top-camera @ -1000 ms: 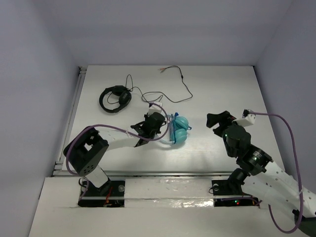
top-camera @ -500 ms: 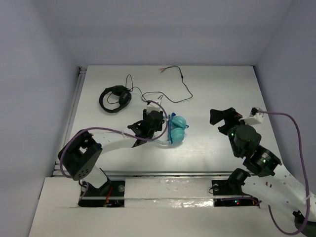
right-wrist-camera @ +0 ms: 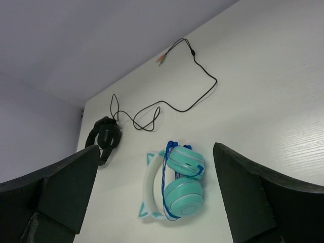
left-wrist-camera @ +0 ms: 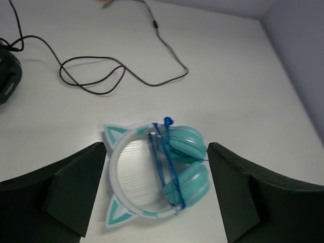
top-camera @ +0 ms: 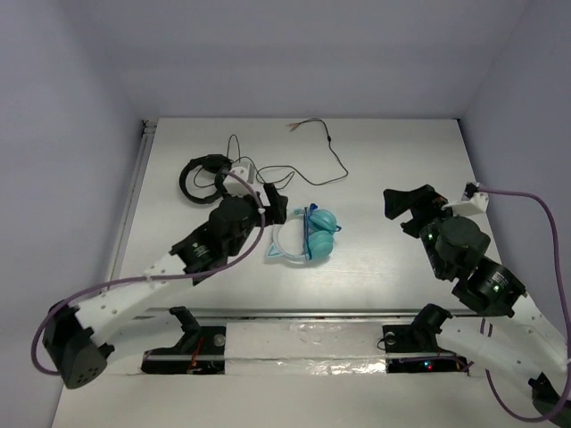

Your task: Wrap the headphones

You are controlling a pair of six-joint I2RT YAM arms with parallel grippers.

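Status:

- Headphones [top-camera: 308, 234] lie flat on the tabletop [top-camera: 401, 152], free of both arms. Teal ear cups [left-wrist-camera: 185, 162] sit side by side and touching, on the right half of the set. The pale headband [left-wrist-camera: 119, 172] arcs out to the left of them, cat ears pointing outward.
- Blue cable [left-wrist-camera: 163, 162] is wound in several turns across the band and over the gap between the cups. Its plug end [left-wrist-camera: 167, 121] pokes out at the far side of the cups.
- Left claw [left-wrist-camera: 157, 152]: fingers spread wide, nothing gripped. It hangs above the headphones, offset to their far-left. In its wrist view the set shows in the gap between the two fingers, touching neither.
- Right claw [right-wrist-camera: 156, 152]: fingers at full spread, nothing in them. It is raised and well apart from the headphones, off to their right, with its camera looking across at them.
- Black headphones [top-camera: 207, 178]: well apart from the headphones, to their far-left.
- Black cable [top-camera: 312, 165]: loops near the far side of the headphones without touching them, then runs away from them toward the far edge, ending in small plugs [top-camera: 292, 127].
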